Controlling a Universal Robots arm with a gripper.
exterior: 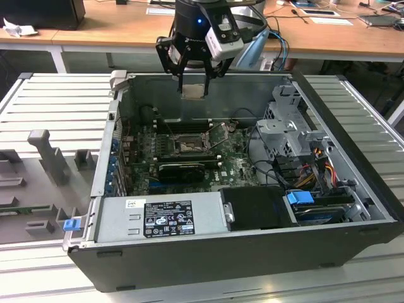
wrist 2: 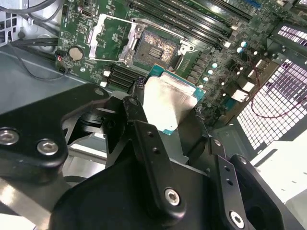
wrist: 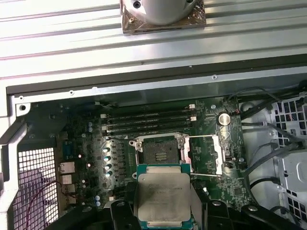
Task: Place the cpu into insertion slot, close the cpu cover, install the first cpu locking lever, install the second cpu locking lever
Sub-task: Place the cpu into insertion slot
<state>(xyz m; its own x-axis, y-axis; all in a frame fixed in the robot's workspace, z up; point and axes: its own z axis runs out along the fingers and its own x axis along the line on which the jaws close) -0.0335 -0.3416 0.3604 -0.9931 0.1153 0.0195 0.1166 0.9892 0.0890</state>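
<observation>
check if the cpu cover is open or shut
Open: the cpu cover lies flipped aside, leaving the insertion slot bare.

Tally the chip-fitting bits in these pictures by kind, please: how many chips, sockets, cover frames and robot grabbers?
cpu: 1
insertion slot, empty: 1
cpu cover, swung open beside the slot: 1
end effector, gripping the cpu above the open case: 1
Total: 4
</observation>
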